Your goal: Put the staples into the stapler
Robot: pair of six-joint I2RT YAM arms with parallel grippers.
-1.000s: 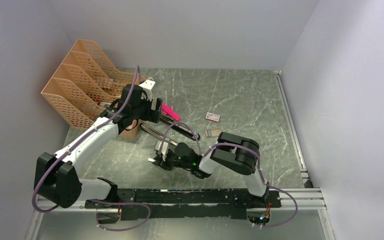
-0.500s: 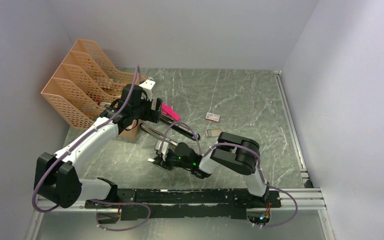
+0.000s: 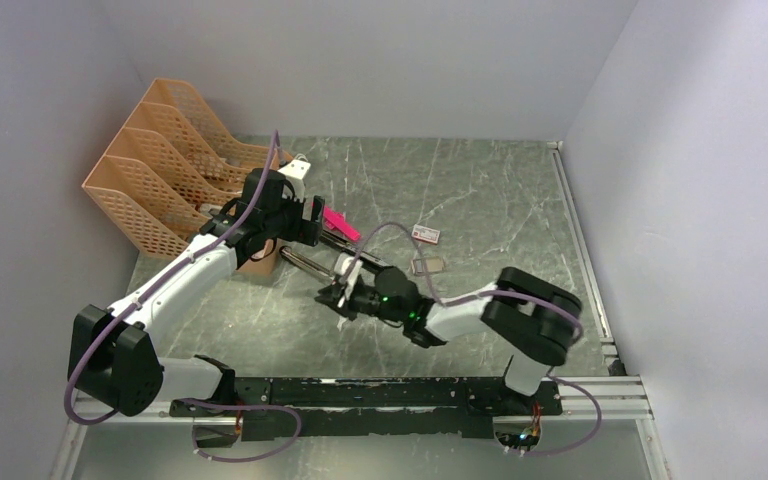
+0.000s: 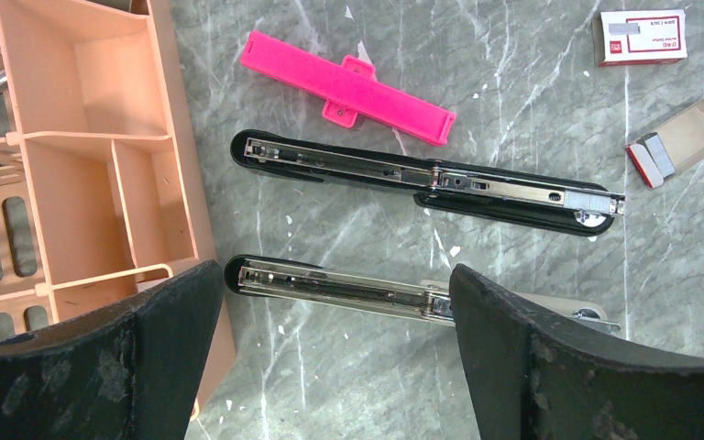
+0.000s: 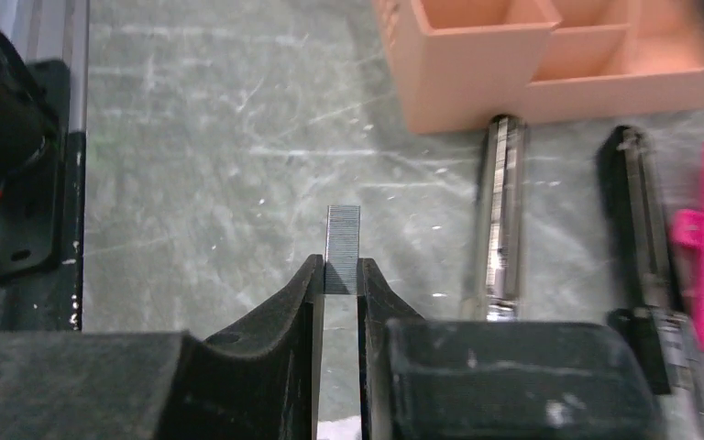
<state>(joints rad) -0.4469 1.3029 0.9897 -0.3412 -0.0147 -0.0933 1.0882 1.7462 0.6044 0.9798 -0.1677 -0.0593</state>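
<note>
The stapler (image 4: pixel 422 179) lies flat on the marble table, black with its silver rail facing up; it also shows as a dark bar (image 5: pixel 642 211) in the right wrist view. My right gripper (image 5: pixel 340 275) is shut on a short strip of staples (image 5: pixel 342 240), held a hand's width above the table to the left of the stapler. In the top view that gripper (image 3: pixel 338 290) sits near the stapler's front end. My left gripper (image 4: pixel 335 307) hangs wide open above the table, holding nothing. The white staple box (image 4: pixel 640 37) with red print lies further off.
A second opened black-and-silver stapler (image 4: pixel 339 286) lies parallel to the first, between it and the held strip. A bright pink plastic piece (image 4: pixel 348 87) lies beyond the stapler. An orange desk organiser (image 4: pixel 101 156) and orange file racks (image 3: pixel 175 170) stand at the left. An open cardboard tray (image 4: pixel 683 142) holds more staples.
My right gripper has closed on the staple strip and moved up and right, toward the stapler, with its elbow swinging right. The left arm has not moved.
</note>
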